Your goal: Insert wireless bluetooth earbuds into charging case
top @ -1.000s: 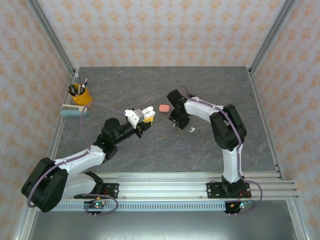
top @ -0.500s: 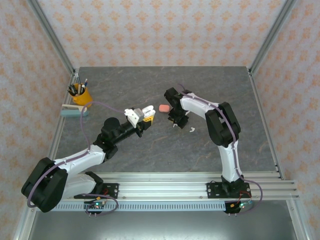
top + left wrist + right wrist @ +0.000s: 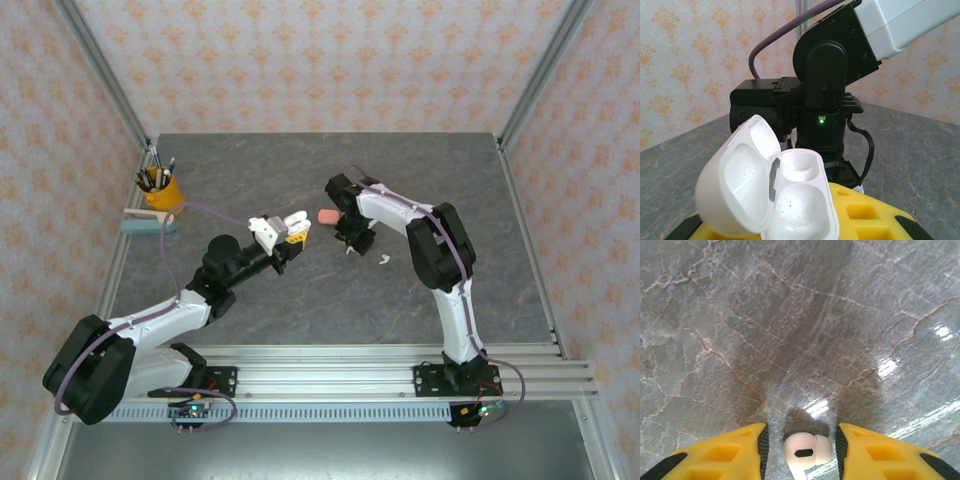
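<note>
Tabletop: dark grey stone-look slab with pale veins and glare patches.
Room: peach wallpaper with orange motifs behind and on both sides; aluminium posts at the far corners.
Left gripper: clamped on open white case, held up left of tabletop centre.
Right gripper: fingers apart, white earbud between them with a gap on each side, just right of centre.
Second earbud: white, lying on the slab near the right gripper.
Pink case: at about tabletop centre.
Pen cup: yellow, at the left edge near the far-left corner.
</note>
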